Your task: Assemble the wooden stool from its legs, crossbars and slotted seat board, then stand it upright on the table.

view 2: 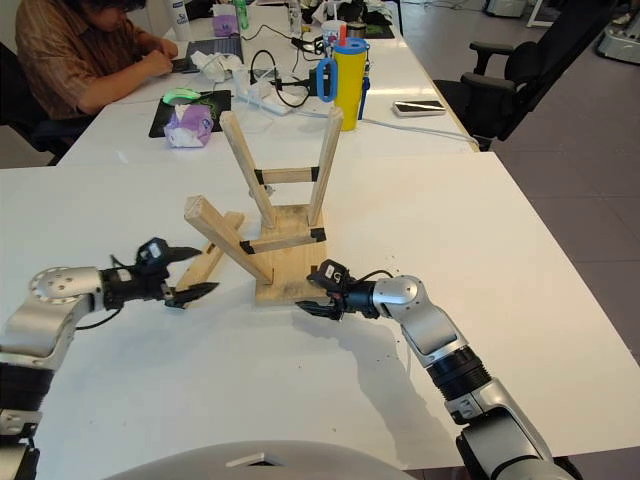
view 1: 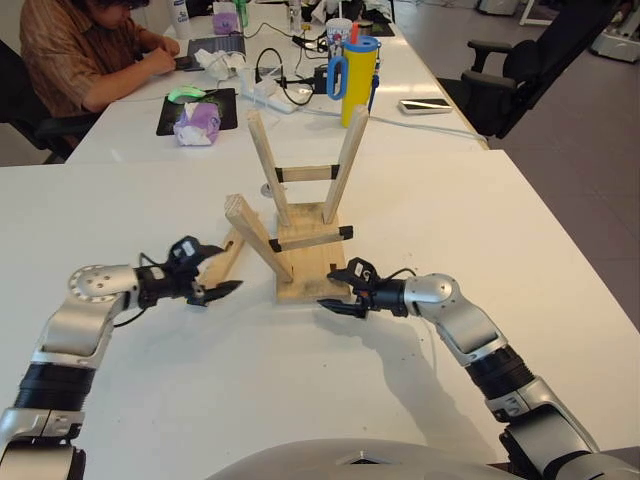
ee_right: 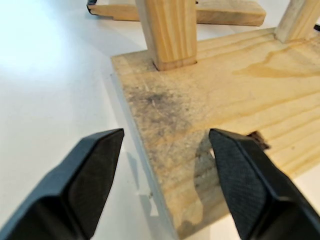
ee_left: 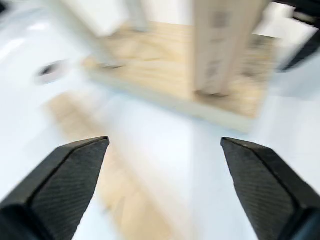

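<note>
The seat [view 1: 305, 282] is lying flat on the table [view 1: 150, 400] with three legs standing in its slots. Two far legs [view 1: 268, 165] [view 1: 345, 160] are rising in a narrow V, joined by a crossbar [view 1: 305, 173]. A near leg [view 1: 258, 238] is leaning steeply outward, and a second crossbar [view 1: 312, 238] is sitting lower, running from it toward the far right leg.

The left gripper [view 1: 225, 270] is hovering low with its fingers [ee_left: 65, 185] spread wide and holding nothing. A loose leg [view 2: 215, 252] is lying on the table just under and beyond the fingertips, its length passing through the gap between them. The seat's edge is lying ahead of the tips, near but apart; the wrist view is blurred, so finer detail is not readable.

The right gripper [view 1: 335, 290] is sitting at the seat's near corner with its fingers [ee_right: 85, 180] spread apart and empty. One finger is hanging over the bare table beside the seat's edge, and the other [ee_right: 255, 185] is hanging over the wood, so the edge is running between the two. Whether either tip is touching the wood cannot be told. The base of the nearest leg is standing just past the fingertips.
</note>
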You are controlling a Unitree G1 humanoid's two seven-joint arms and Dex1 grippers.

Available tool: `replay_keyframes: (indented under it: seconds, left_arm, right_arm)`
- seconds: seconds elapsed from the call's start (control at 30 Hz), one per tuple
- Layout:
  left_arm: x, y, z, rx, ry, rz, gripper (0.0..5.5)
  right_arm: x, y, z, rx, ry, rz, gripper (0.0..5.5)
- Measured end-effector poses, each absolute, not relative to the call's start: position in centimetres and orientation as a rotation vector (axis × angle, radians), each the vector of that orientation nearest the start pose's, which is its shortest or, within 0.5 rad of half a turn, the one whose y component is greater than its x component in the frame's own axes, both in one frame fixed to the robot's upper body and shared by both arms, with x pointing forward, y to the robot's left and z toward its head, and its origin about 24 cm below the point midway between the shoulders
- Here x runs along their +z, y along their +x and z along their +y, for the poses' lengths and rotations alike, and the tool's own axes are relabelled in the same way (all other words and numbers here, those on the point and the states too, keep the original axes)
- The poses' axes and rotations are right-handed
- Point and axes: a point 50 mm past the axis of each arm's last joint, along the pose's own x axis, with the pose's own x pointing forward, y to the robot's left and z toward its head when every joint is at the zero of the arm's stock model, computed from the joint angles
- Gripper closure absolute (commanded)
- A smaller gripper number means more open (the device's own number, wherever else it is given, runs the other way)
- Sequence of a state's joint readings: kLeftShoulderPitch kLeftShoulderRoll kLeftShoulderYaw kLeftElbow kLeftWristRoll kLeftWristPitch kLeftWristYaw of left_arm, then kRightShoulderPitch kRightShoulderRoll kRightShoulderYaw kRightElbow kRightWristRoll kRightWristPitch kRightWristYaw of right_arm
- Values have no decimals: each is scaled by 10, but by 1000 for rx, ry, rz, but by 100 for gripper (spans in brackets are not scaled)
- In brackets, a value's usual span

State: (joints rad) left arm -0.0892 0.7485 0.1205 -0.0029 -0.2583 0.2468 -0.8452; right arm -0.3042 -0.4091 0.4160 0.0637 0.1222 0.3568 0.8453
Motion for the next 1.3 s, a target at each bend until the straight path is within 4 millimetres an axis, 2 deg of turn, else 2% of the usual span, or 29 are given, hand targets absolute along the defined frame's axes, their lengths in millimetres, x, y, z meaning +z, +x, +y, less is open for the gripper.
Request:
replay_keyframes:
  seconds: [0.07,0.1,0.23,0.33,0.7,0.9,0.97,1.17,1.23,1.3]
  left_arm:
    - [108,248,274,-504,380,228,80]
    - [103,245,273,-455,362,239,80]
    - [75,242,255,-414,272,376,80]
    - [68,242,250,-373,245,409,80]
    - [53,249,240,-350,188,508,233]
    - [42,247,241,-340,179,590,323]
    - [43,249,242,-333,181,593,346]
    - [47,254,248,-289,200,558,346]
    - [56,260,251,-272,196,489,346]
    - [79,272,253,-249,177,347,346]
  right_arm:
    - [41,263,-100,1185,-309,398,234]
    - [40,262,-100,1178,-304,399,234]
    - [38,253,-97,1122,-270,389,234]
    - [37,252,-95,1112,-258,393,234]
    - [37,252,-84,1124,-235,398,234]
    - [38,252,-79,1124,-218,392,234]
    - [38,252,-77,1113,-200,385,234]
    - [45,251,-89,1029,-119,373,234]
    - [53,248,-97,1007,-95,357,234]
    - [61,245,-106,989,-76,350,234]
